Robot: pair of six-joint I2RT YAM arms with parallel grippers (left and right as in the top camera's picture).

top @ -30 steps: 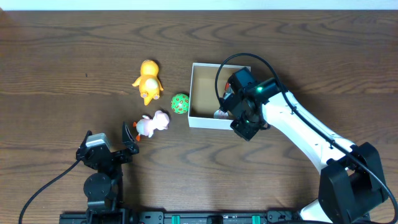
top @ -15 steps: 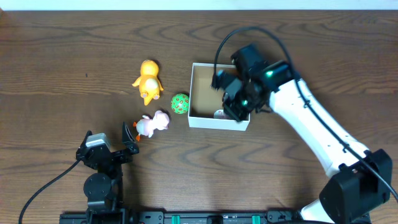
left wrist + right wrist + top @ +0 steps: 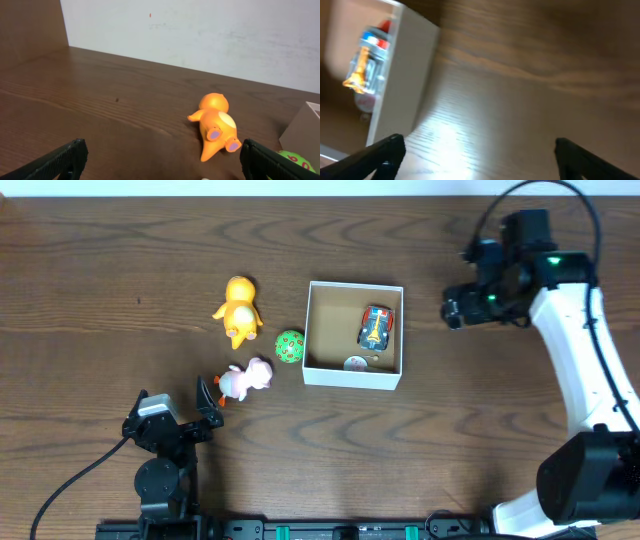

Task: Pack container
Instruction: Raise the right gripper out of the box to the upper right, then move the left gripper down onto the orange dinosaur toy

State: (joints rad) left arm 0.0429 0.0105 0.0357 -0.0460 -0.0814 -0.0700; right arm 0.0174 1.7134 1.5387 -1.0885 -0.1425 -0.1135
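**A:** Right gripper (image 3: 479, 150) has swung out of the container (image 3: 352, 377) and now hangs off to its right over bare surface (image 3: 450, 430). A toy car (image 3: 375, 327) that was hidden under the arm before now lies inside, near the right wall.

**B:** So it's let go?

**A:** Yes. Its jaws stand wide with nothing between them. The left gripper (image 3: 162, 152) is the same, spread and empty, well above the front of the surface.

**B:** Where's the trouble from here?

**A:** Three toys are left, all on the container's left side. The green ball (image 3: 290, 345) sits just beside the left wall; I can't tell whether it touches. I'd guess it's the worst of them: a round thing can squirt out of closing jaws and roll off across the surface.

**B:** And the wall being that close?

**A:** A finger coming down on that side could catch the rim and shove the whole container, which looks light.

**B:** The other two?

**A:** The pink toy (image 3: 245, 378) and the orange toy (image 3: 238, 310) lie on their sides with limbs sticking out. A grip on a limb may let the toy swing and drop short of the container. If the right arm goes for them, it must also cross over the open box, and a low pass could clip the rim.
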